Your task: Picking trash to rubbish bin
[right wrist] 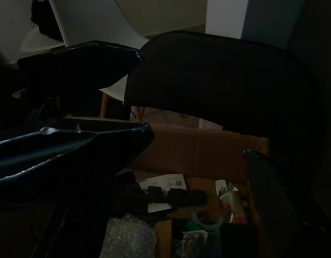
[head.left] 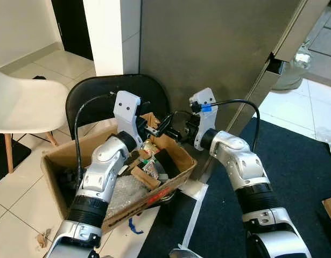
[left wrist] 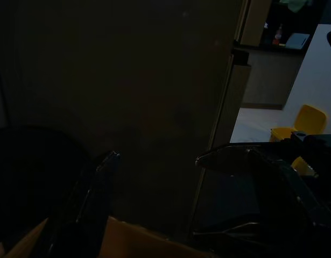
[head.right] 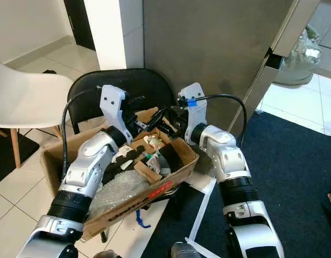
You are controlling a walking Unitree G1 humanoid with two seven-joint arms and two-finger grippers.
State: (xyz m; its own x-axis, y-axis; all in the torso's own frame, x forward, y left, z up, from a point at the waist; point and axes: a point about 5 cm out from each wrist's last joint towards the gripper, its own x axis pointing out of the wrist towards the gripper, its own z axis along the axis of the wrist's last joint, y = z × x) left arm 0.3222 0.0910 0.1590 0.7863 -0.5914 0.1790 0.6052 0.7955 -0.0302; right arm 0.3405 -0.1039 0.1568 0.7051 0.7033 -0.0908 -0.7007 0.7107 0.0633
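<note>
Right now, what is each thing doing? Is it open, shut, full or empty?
Cardboard box: open at the top, resting on the black chair, filled with trash.
Bubble wrap: lying inside the box.
Black chair: upright, box on its seat.
White chair: upright, a black item on it.
Left end effector: open, above the box.
Right end effector: open, at the box's far rim.

Silver two-armed humanoid with black-fingered grippers

Each arm has glossy silver shells, a ribbed black band near the elbow and a white bracket at the wrist; a black cable loops to each bracket, with a blue tag on the right one. The left gripper (head.left: pixel 164 124) and right gripper (head.left: pixel 178 132) have long black fingers.
</note>
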